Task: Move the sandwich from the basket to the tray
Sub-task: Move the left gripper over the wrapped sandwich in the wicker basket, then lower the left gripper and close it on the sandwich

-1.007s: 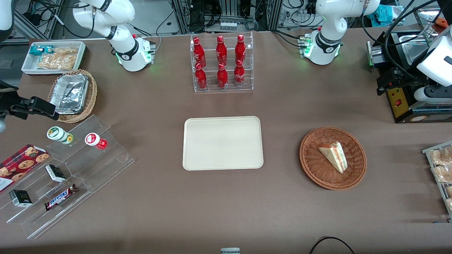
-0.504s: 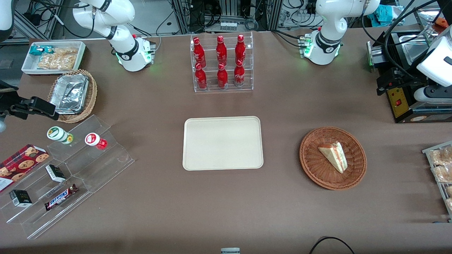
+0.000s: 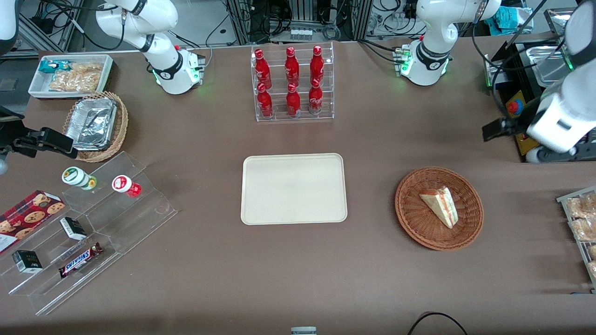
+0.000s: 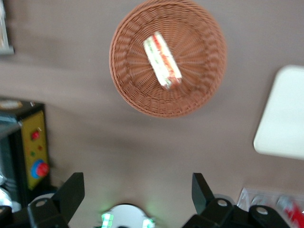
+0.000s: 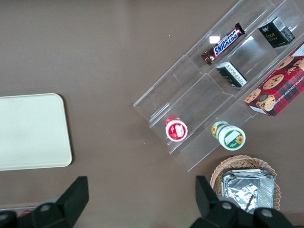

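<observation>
Approach step: gripper (image 4: 133, 192), fingers (image 4: 71, 190) apart and empty above the table's working-arm end, must descend onto the triangular white-bread sandwich (image 3: 440, 205) in the round reddish-brown wicker basket (image 3: 414, 223).

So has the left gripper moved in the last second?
Yes. The left gripper, fingers open, has shifted toward the table's middle, now uncovering the red button it covered before.

Triangular white-bread sandwich wedge (image 3: 439, 206) with red and green filling along its cut edge: lies flat inside round reddish-brown wicker basket (image 3: 410, 214), toward working arm's end of worktop. Flat rectangular cream plastic tray (image 3: 294, 189): mid-worktop, well apart from basket, nothing on it.

Left gripper (image 4: 137, 190): fingers spread, high above worktop, farther from front camera than basket.
</observation>
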